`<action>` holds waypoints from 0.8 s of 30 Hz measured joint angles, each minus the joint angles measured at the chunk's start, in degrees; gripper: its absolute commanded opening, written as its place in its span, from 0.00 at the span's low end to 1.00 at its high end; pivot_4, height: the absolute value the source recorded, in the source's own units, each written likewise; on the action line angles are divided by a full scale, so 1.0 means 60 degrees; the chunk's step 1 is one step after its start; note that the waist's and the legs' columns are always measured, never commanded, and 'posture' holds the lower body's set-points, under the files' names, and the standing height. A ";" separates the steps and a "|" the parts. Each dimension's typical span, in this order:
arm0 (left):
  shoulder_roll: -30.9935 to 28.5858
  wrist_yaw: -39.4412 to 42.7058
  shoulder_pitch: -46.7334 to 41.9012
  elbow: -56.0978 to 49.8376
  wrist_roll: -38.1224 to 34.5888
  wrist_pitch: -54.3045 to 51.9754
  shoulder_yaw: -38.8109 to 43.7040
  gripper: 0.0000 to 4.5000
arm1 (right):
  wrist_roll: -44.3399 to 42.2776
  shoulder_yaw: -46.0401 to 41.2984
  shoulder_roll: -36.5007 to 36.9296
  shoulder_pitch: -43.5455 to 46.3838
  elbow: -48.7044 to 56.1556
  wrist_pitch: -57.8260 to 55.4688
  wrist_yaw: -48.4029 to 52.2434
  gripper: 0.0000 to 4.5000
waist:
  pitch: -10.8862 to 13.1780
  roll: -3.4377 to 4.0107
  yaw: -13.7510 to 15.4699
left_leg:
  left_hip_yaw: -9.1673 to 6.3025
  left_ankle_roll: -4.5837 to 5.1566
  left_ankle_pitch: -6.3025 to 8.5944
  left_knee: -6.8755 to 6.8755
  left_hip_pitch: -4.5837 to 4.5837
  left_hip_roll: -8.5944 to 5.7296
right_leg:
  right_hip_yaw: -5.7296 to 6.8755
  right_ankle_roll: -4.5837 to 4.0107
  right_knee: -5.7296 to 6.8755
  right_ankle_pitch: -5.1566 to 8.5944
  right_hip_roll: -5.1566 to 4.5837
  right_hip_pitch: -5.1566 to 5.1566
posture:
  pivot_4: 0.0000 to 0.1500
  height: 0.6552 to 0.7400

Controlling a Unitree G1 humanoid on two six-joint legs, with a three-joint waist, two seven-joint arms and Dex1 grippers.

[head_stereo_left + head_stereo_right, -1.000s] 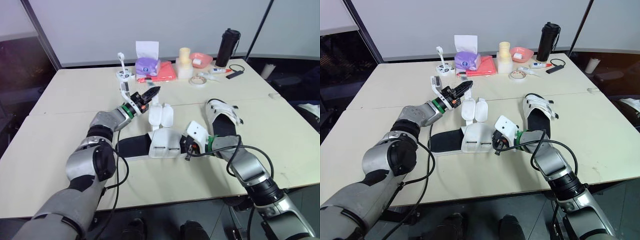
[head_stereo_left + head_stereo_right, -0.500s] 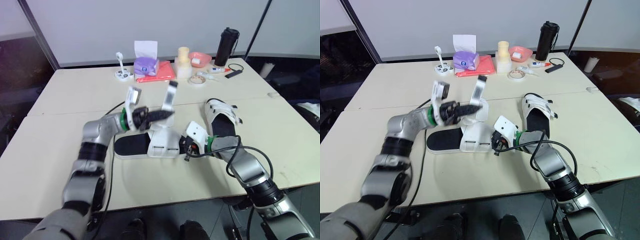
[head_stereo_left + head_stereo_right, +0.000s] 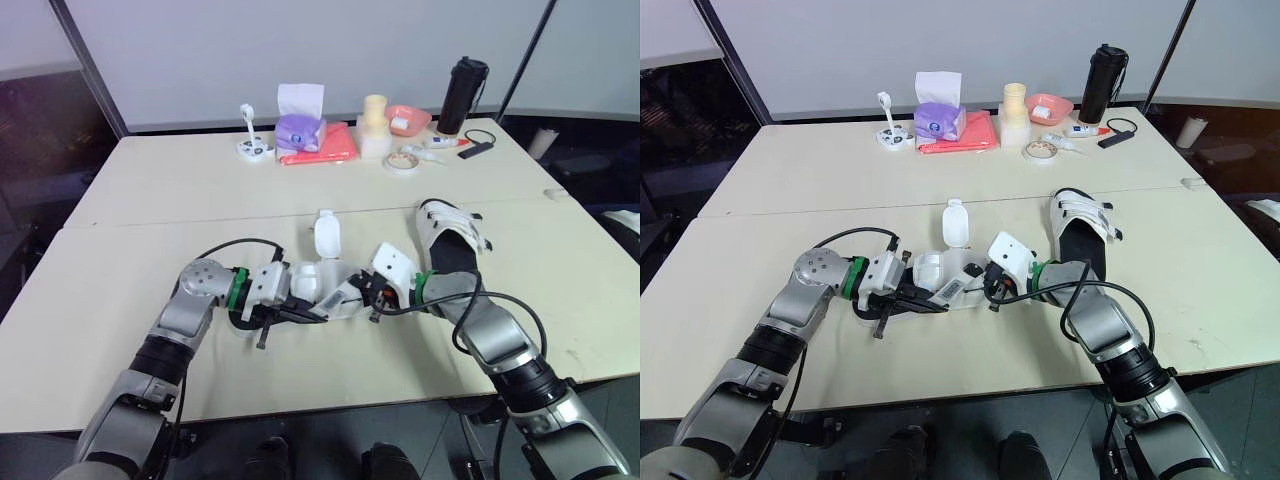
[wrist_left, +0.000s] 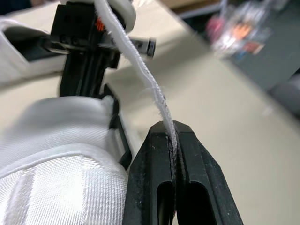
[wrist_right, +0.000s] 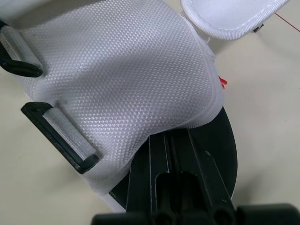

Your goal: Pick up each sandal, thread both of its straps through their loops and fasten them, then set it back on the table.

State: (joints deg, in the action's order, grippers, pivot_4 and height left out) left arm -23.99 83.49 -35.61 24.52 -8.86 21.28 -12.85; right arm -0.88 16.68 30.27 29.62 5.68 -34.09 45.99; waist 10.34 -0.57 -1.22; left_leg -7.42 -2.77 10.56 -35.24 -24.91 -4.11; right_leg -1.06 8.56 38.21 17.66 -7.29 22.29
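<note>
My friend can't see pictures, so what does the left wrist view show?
The left hand is shut on a thin white fabric strap, beside the white woven sandal upper and its black plastic loop.

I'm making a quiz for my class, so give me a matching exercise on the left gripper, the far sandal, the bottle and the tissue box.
1 left gripper
2 far sandal
3 bottle
4 tissue box

A purple
B shut on a white strap of the near sandal
C black, upright
D lying on the table, ungripped

Pairs: 1-B, 2-D, 3-C, 4-A
</note>
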 measured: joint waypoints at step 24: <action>-0.0025 -0.2032 -0.0931 0.3652 0.0946 0.7232 -0.0002 0.01 | 0.0030 -0.0009 0.0003 0.0019 -0.0045 0.0019 0.0048 0.00 | -0.0001 -0.0001 0.0012 | -0.0002 0.0002 -0.0001 -0.0002 0.0003 -0.0002 | 0.0013 0.0005 0.0005 -0.0001 0.0006 -0.0009 | 1.00 1.00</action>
State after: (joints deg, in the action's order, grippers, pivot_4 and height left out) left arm -24.14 71.29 -41.20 46.43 -3.18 64.68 -12.86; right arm -0.70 16.62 30.29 29.74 5.41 -33.97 46.28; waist 10.33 -0.58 -1.15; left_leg -7.43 -2.75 10.55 -35.26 -24.89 -4.12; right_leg -0.98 8.59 38.25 17.65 -7.26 22.23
